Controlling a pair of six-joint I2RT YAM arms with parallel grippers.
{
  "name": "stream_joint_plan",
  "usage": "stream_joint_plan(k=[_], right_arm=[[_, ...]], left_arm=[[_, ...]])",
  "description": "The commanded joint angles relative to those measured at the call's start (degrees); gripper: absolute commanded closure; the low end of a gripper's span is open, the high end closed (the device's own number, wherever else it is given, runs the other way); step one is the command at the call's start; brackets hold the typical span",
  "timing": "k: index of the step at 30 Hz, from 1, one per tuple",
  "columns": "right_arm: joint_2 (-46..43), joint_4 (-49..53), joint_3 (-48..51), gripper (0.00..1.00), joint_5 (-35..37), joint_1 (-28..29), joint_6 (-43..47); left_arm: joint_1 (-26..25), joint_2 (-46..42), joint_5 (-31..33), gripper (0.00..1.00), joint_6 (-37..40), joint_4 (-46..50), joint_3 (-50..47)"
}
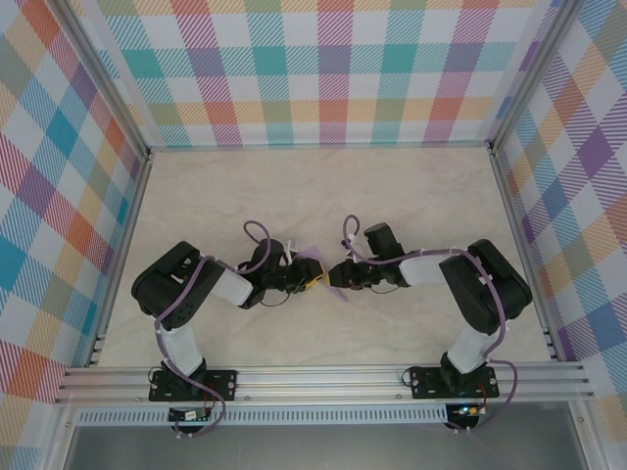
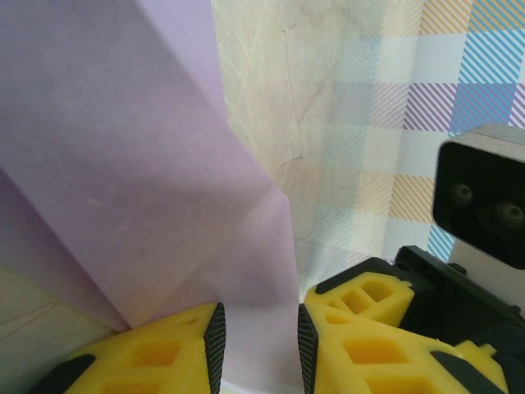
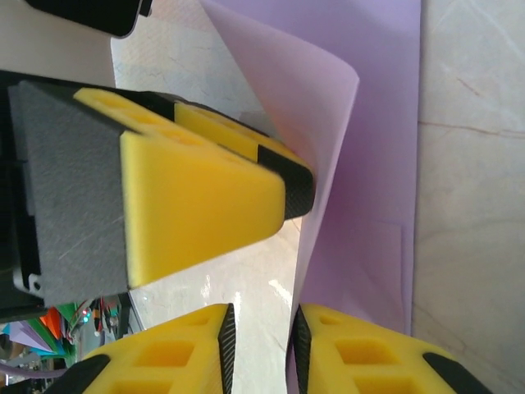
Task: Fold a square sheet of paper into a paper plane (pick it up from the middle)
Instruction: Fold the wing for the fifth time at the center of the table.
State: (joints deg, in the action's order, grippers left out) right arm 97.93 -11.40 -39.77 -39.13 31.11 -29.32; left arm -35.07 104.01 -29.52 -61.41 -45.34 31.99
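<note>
Over table (image 1: 411, 196), left jaws narrowly apart around creased square sheet of paper (image 2: 123, 164); right jaws apart, sheet edge between.

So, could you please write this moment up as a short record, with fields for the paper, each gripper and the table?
paper: lavender sheet, creased and partly folded, one flap curling; no plane shape yet
left gripper: the sheet passes between its jaws; whether they pinch it cannot be told
right gripper: jaws apart, the sheet's edge running into the gap
arms: meet mid-table, grippers facing each other across the sheet
table: pale marbled top
</note>
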Motion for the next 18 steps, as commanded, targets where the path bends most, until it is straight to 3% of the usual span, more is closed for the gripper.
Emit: stream_joint_plan(k=[1, 18], right_arm=[[-1.95, 5.19, -0.44, 0.72, 0.72, -0.26, 3.80], [-1.96, 15.31, -4.87, 0.71, 8.62, 3.05, 18.80]], left_arm=[[-0.35, 0.97, 0.84, 0.69, 1.20, -1.47, 0.88], [-0.35, 2.06, 1.66, 0.69, 0.77, -0.05, 1.63]])
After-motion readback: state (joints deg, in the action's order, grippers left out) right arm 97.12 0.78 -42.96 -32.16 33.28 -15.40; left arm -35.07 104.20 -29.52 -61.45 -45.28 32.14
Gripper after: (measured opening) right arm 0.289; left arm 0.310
